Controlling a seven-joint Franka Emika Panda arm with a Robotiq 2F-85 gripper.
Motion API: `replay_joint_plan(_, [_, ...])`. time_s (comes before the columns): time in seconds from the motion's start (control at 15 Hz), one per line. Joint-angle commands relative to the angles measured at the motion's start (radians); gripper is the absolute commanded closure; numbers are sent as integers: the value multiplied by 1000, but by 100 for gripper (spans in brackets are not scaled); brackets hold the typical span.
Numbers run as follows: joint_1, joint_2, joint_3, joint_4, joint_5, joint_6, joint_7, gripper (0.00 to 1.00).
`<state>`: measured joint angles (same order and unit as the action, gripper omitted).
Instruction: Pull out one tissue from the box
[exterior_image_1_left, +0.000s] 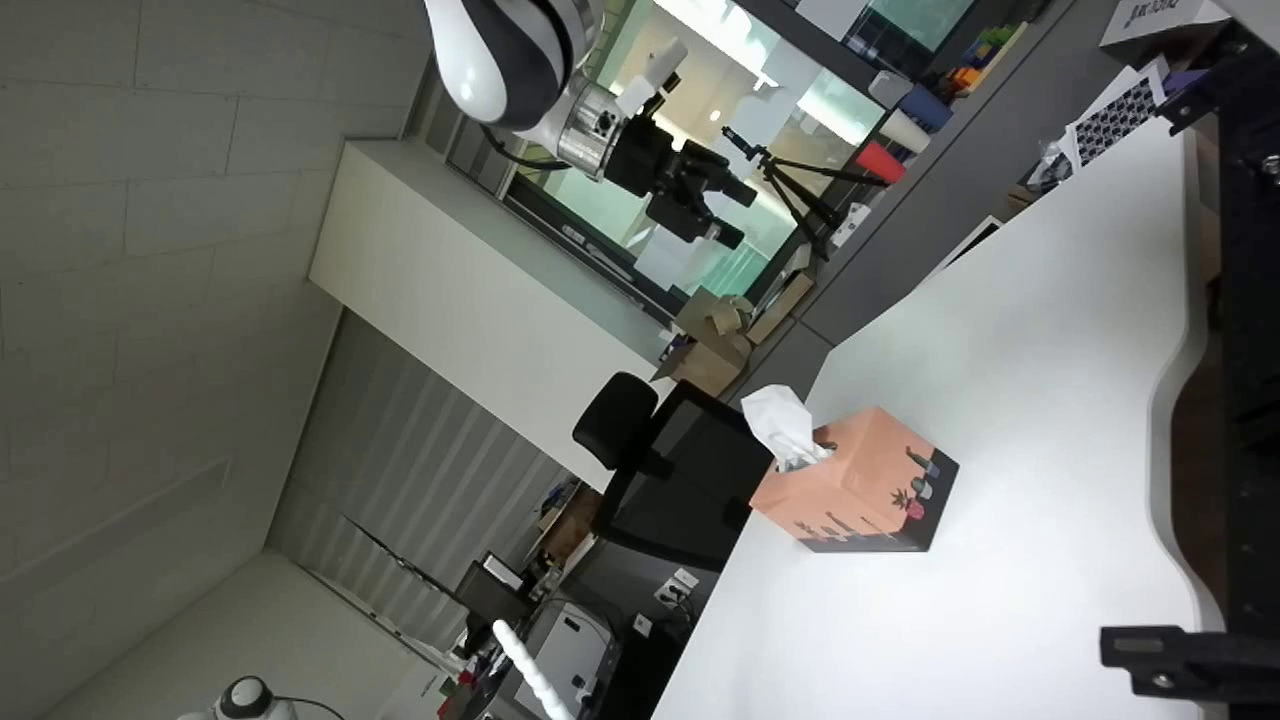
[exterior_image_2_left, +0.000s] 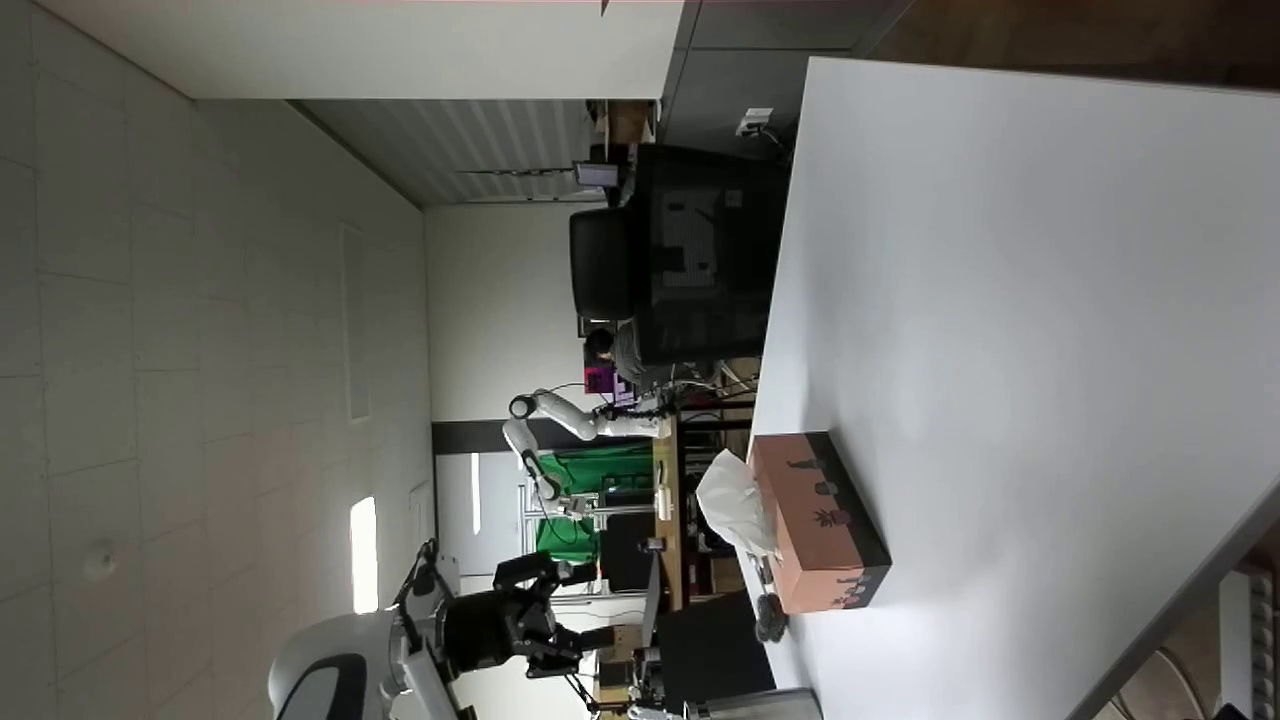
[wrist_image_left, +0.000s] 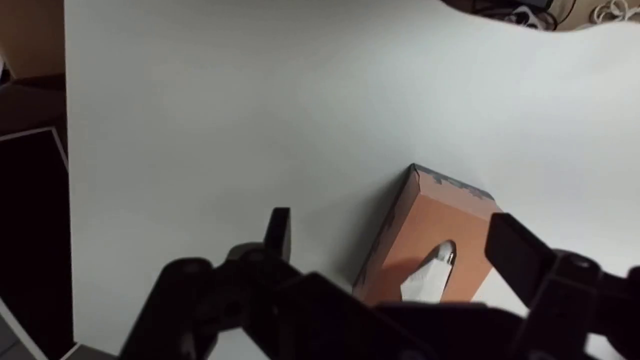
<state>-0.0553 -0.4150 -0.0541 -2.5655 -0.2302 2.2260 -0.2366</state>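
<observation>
The box is salmon-pink with dark lower edges and plant drawings. It stands on the white tabletop in both exterior views and also shows in an exterior view. A white tissue sticks up from the slot in its top; it also shows in an exterior view. My gripper is open and empty, raised above the table and apart from the tissue, as an exterior view also shows. In the wrist view the open fingers frame the box; the gripper body hides its lower part and part of the tissue.
The white table carries the box near one edge. A black chair stands beside that edge, also seen in an exterior view. A black metal clamp piece sits at the opposite table edge. Both exterior pictures are turned sideways.
</observation>
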Motion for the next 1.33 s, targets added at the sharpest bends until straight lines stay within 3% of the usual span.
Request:
replay_joint_plan(0.0, [12,84,-27,57,46,145,9,0])
replay_joint_plan(0.27, [33,211,-40,126,162,324,0,0])
replay_joint_plan(0.6, [81,394,-31,247,462,432,-31,0])
replay_joint_plan(0.67, [56,312,-18,168,382,427,-18,0])
replay_joint_plan(0.87, [61,388,-7,221,442,439,-22,0])
replay_joint_plan(1.27, [60,396,-7,232,443,441,-21,0])
